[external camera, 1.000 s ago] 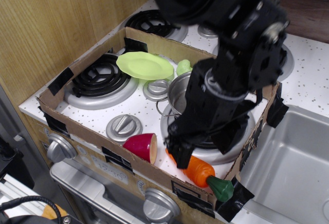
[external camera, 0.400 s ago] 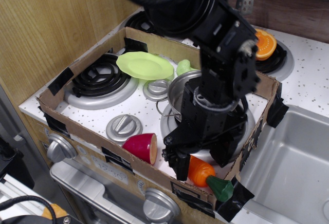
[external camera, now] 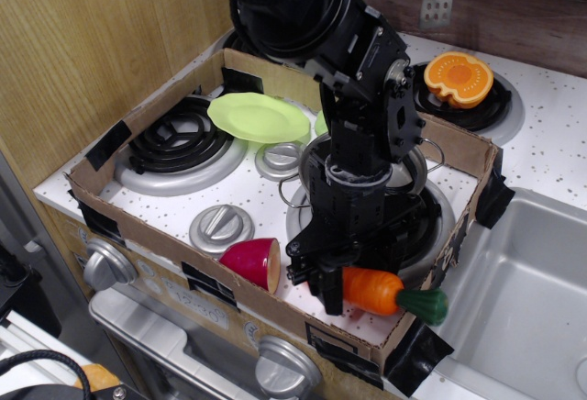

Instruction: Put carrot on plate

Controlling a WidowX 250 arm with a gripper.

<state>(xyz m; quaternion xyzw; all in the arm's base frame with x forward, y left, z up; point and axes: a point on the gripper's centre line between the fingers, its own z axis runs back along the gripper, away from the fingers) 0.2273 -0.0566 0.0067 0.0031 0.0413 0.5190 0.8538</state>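
Your tool [external camera: 341, 283] grips the carrot's [external camera: 371, 291] narrow end, hiding its tip, while the arm covers most of the pot [external camera: 316, 163]; the carrot lies nearly level above the box's [external camera: 138, 116] front corner, green top pointing right, well apart from the plate [external camera: 258, 116].

The robot arm [external camera: 353, 97] was black all over, with a finish between matte and slightly glossy that caught dull grey highlights. Its upper part was a bulky, rounded housing ringed with concentric ridges. Below it sat a blocky, angular link with flat faces and a few small round screw heads or bosses showing pale. A light grey band circled the wrist. The gripper [external camera: 323, 283] was likewise black, built of squared plates and chunky fingers; finer detail was too dark to tell.
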